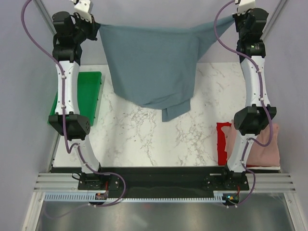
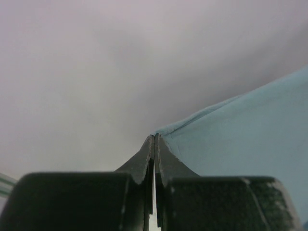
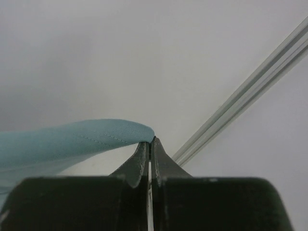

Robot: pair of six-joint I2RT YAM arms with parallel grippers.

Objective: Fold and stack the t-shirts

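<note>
While your left gripper point(image 2: 155, 137) and right gripper point(image 3: 150, 140) each pinch an upper edge, the blue-grey t-shirt point(image 1: 151, 62) hangs below them, stretched claw to claw.

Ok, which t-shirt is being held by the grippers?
The blue-grey t-shirt, hanging between left gripper and right gripper; the pink t-shirt and red t-shirt lie on the table.

White marble-look table point(image 1: 144, 139), fine grey veins. Closed in left, right and back by plain pale grey walls point(image 1: 19, 96). Aluminium strut point(image 3: 240, 98) slanting across the right wall. Black strip point(image 1: 163, 175) and aluminium rails point(image 1: 43, 183) along the near edge; brushed metal sheet point(image 1: 163, 216) below. Soft, even light; faint shadows.
</note>
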